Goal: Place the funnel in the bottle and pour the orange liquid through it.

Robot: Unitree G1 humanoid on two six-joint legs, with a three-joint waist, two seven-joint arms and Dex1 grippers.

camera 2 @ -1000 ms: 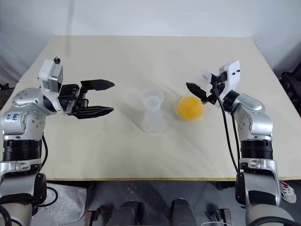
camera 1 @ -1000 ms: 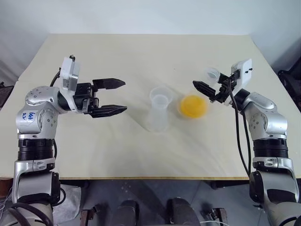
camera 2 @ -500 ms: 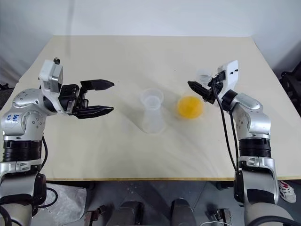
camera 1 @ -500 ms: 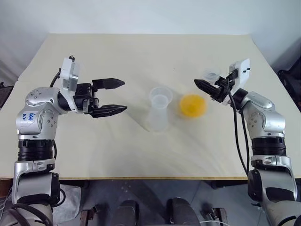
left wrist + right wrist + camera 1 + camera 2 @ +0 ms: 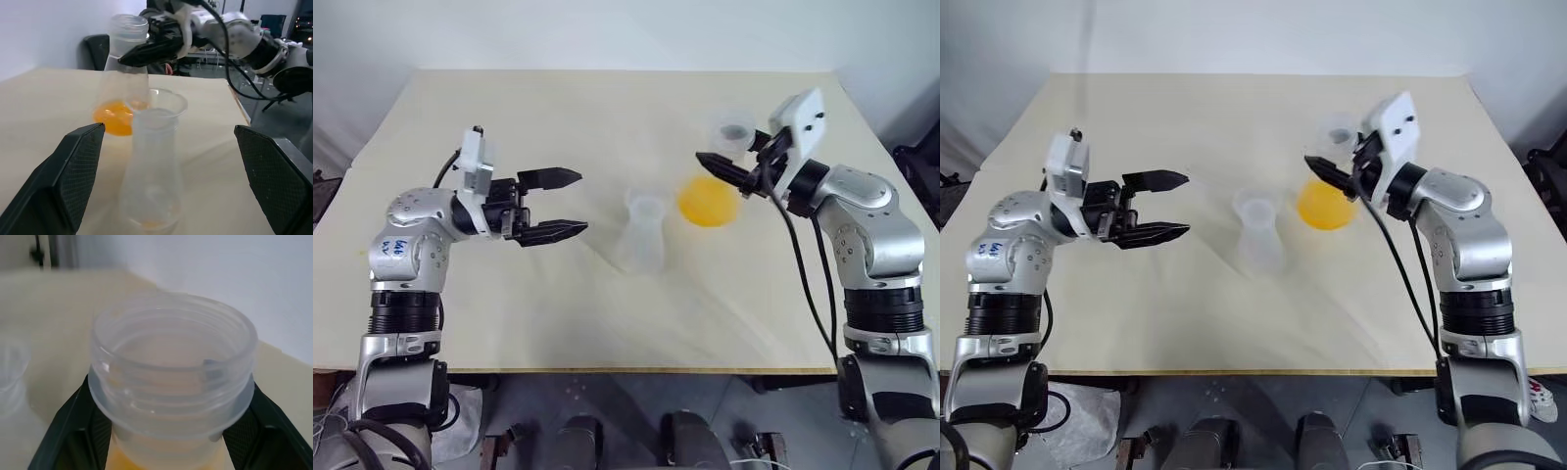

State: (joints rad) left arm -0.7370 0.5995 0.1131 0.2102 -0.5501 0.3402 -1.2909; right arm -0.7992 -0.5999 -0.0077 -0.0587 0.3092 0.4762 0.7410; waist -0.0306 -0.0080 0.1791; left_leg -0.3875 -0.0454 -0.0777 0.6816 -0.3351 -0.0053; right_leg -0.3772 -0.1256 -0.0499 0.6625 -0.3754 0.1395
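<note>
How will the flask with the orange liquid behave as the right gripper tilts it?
The flask likely stays bottom-heavy: the orange liquid pools in its wide base. The right gripper clamps only the smooth neck below the threaded rim, so it may slip or swing. The liquid probably sloshes and comes out in a rush through the wide mouth.

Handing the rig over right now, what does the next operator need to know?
Left claw: open, empty, level, beside the clear conical plastic bottle.
Right claw: shut on the neck of the clear long-necked flask that holds the orange liquid, next to the bottle.
Done: the small clear plastic funnel appears to sit in the bottle's mouth; flask gripped.
Left: bring the flask over the funnel, tip it and pour. Perhaps steady the bottle with the left claw first.
</note>
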